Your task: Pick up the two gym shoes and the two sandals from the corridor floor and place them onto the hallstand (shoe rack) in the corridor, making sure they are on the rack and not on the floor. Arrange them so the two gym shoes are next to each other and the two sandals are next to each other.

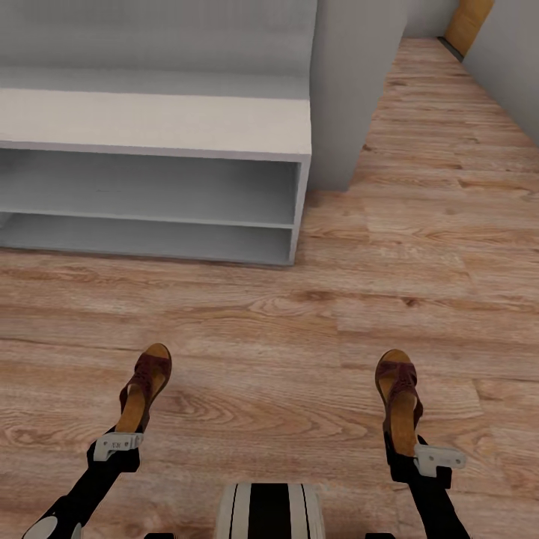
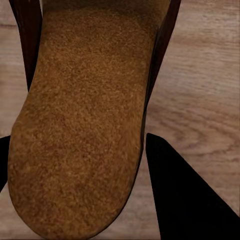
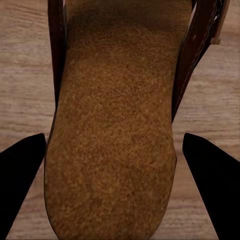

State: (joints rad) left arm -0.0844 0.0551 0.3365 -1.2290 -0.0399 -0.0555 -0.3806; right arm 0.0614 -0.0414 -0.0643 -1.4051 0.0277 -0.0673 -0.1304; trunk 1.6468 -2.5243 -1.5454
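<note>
Two dark brown sandals with tan footbeds are out in front of me over the corridor floor [image 1: 299, 329]. My left gripper [image 1: 123, 436] is shut on the heel end of the left sandal [image 1: 144, 385]. The right gripper [image 1: 408, 445] is shut on the heel of the right sandal [image 1: 398, 397]. In the left wrist view the footbed [image 2: 85, 125] sits between black fingers [image 2: 185, 200]; the right wrist view shows the other footbed [image 3: 112, 130] flanked by fingers [image 3: 210, 185]. The white-grey hallstand [image 1: 150, 123] stands ahead at the left with both tiers bare. The gym shoes are out of view.
A grey wall pillar [image 1: 352, 90] stands right of the rack. The corridor runs on toward an orange door [image 1: 468, 22] at the far right. My striped base [image 1: 269, 509] shows at the bottom. Open plank floor lies between me and the rack.
</note>
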